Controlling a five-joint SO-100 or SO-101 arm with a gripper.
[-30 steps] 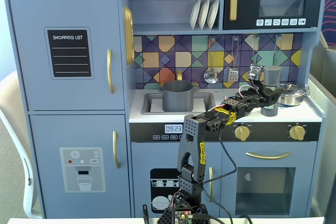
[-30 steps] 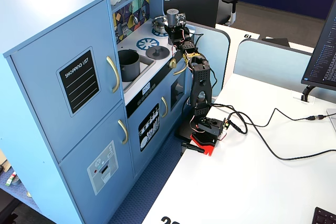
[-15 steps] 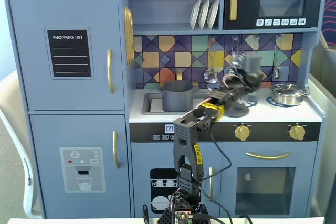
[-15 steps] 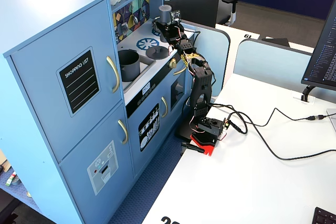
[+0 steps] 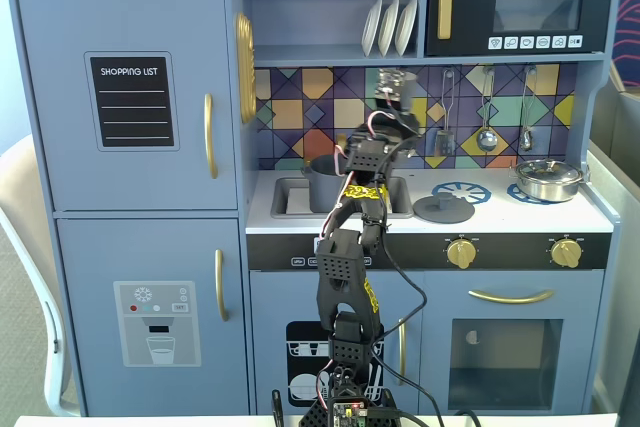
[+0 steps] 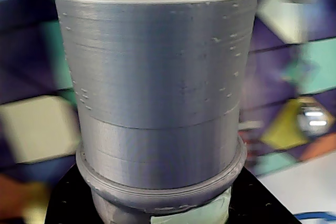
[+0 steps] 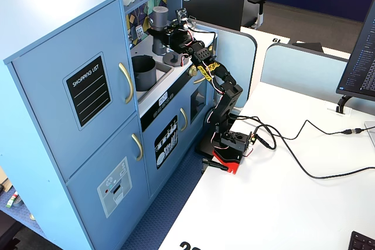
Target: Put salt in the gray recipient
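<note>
Your gripper (image 7: pixel 161 38) is clamped on the salt (image 7: pixel 158 29), holding the shaker upright and lifted clear of the play kitchen's counter (image 7: pixel 153 84). Take the gray recipient (image 7: pixel 143 72) as your landmark: it sits in the sink well of that counter, and in a fixed view from the side the shaker hangs above and just beyond it, toward the backsplash, not yet over its open mouth. From the front fixed view the salt (image 5: pixel 394 93) shows above and to the right of the recipient (image 5: pixel 325 179), whose body is mostly hidden behind your arm (image 5: pixel 345 257). The wrist view is filled by the shaker's gray cap (image 6: pixel 157 77), its perforated top visible and a sliver of pale green label (image 6: pixel 191 214) at the bottom edge; the background there is blurred. To the right of the recipient on the counter lie a flat gray lid (image 5: pixel 443 209) and, farther right, a shiny steel pan (image 5: pixel 548 179).
</note>
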